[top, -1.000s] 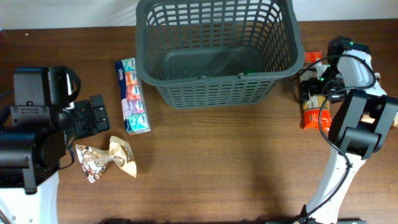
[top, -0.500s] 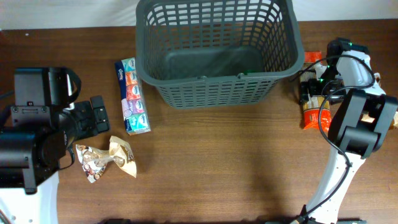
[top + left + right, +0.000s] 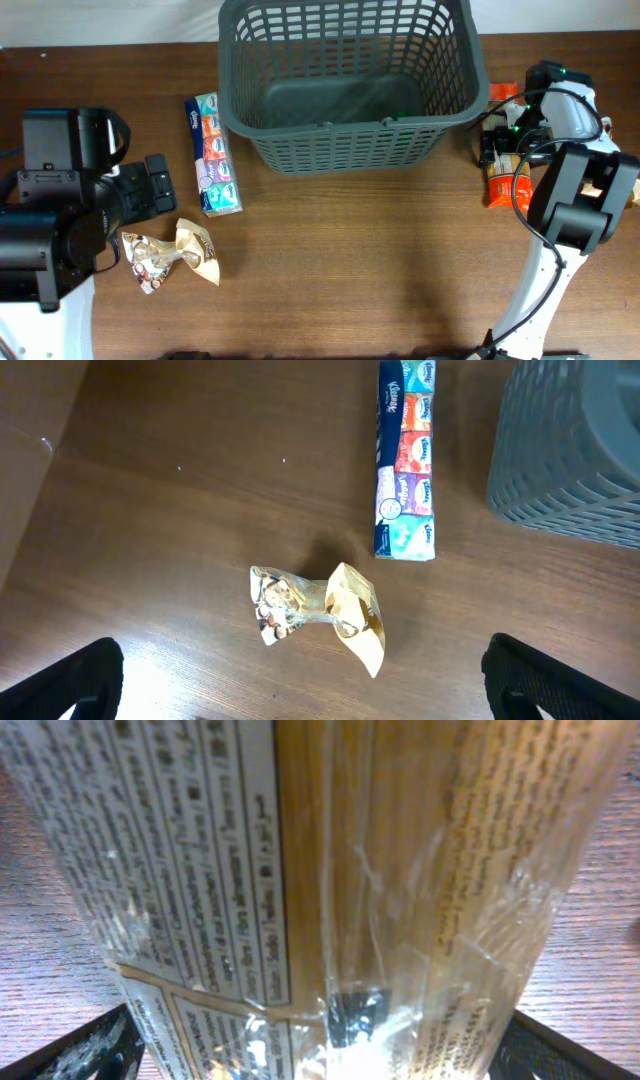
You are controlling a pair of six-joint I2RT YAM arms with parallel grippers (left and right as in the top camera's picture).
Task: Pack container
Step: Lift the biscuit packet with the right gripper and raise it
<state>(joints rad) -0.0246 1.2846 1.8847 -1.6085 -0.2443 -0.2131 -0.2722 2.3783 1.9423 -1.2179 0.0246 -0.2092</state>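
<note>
The container, a dark grey slotted basket [image 3: 345,125], stands at the back centre and looks empty; its corner shows in the left wrist view [image 3: 570,450]. My right gripper [image 3: 497,148] is open and low over a long clear pasta packet with orange ends [image 3: 505,185], just right of the basket. In the right wrist view the packet [image 3: 330,870] fills the gap between the jaws [image 3: 320,1050]. My left gripper [image 3: 158,185] is open and empty, above the table near a crumpled gold snack bag [image 3: 170,255], which also shows in the left wrist view [image 3: 320,610] beyond the jaws [image 3: 300,685].
A long multi-coloured tissue pack [image 3: 212,155] lies left of the basket, lengthwise front to back, and shows in the left wrist view [image 3: 405,460]. The basket wall is close to the left of the right gripper. The table's back edge runs behind the basket.
The right gripper has shifted very slightly over the pasta packet. The left arm and the objects have not moved.
</note>
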